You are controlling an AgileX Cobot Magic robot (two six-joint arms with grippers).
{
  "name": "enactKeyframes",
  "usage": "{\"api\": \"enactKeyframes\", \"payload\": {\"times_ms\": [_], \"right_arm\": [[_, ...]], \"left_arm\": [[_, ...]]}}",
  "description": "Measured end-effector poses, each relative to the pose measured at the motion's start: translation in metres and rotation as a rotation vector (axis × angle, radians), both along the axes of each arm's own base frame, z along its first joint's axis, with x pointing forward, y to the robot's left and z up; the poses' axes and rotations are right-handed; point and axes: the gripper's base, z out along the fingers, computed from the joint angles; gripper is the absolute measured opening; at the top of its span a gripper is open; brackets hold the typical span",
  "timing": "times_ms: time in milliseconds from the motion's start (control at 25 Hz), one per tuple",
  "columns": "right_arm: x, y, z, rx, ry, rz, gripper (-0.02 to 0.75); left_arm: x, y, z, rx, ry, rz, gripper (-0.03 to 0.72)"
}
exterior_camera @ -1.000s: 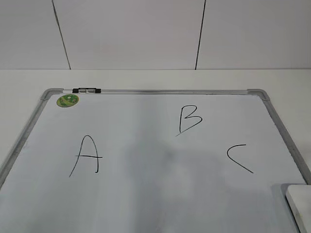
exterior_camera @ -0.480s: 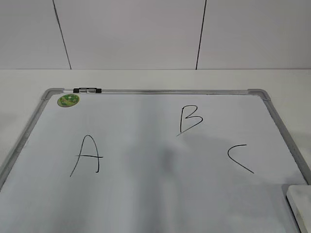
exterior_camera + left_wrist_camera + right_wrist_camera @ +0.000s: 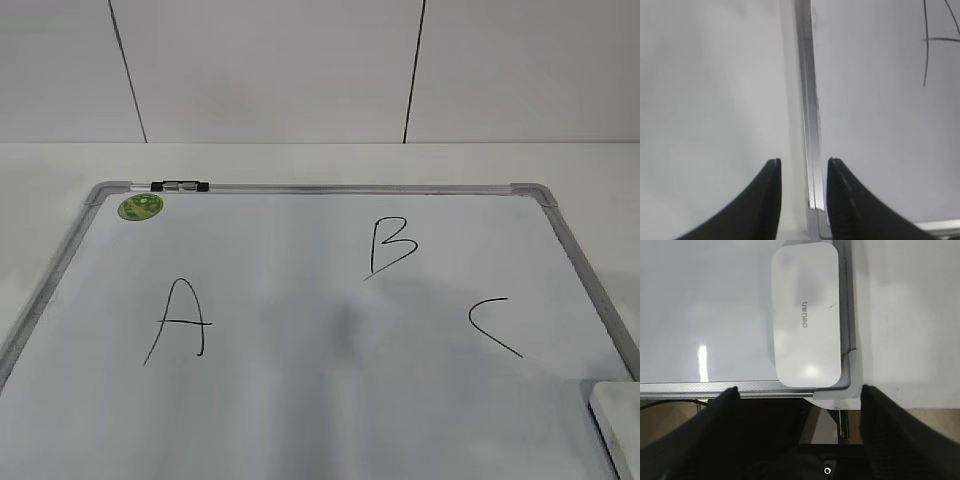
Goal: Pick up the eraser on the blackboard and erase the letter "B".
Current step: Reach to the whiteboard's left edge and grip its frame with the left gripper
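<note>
The eraser (image 3: 807, 315) lies in the blackboard's (image 3: 300, 420) near-right corner (letter "B" (image 3: 390, 247) behind).

Light was bright and even; a soft grey shadow lay on the blackboard (image 3: 300, 400) below the letter "B" (image 3: 390, 247); a glare streak marked its near edge; dark jaws were blurred.

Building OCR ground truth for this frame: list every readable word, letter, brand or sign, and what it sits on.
"A", hand-drawn in black, left part of the blackboard.
"B", hand-drawn in black, upper middle of the board.
"C", hand-drawn in black, open curve, right part of the board.
"deli", small grey brand text, seen sideways, on top of the white eraser.
Green round sticker, board's top left corner: print too small to read.
</note>
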Motion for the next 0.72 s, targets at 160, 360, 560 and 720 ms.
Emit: {"api": "enactKeyframes", "payload": {"times_ms": [160,360,560,720], "right_arm": [[0.000,0.000,0.000,0.000,0.000,0.000,0.572],[0.000,0.000,0.000,0.001,0.000,-0.002,0.572],[0.000,0.000,0.000,0.001,0.000,-0.002,0.572],[0.000,0.000,0.000,0.001,0.000,-0.002,0.572]], "left_arm": [[0.045,-0.002,-0.023,0.015,0.053,0.000,0.238],[0.085,-0.003,-0.054,0.035,0.100,-0.012,0.236],[0.110,-0.004,-0.078,0.043,0.127,-0.025,0.235],[0.122,-0.005,-0.093,0.045,0.139,-0.029,0.235]]}}
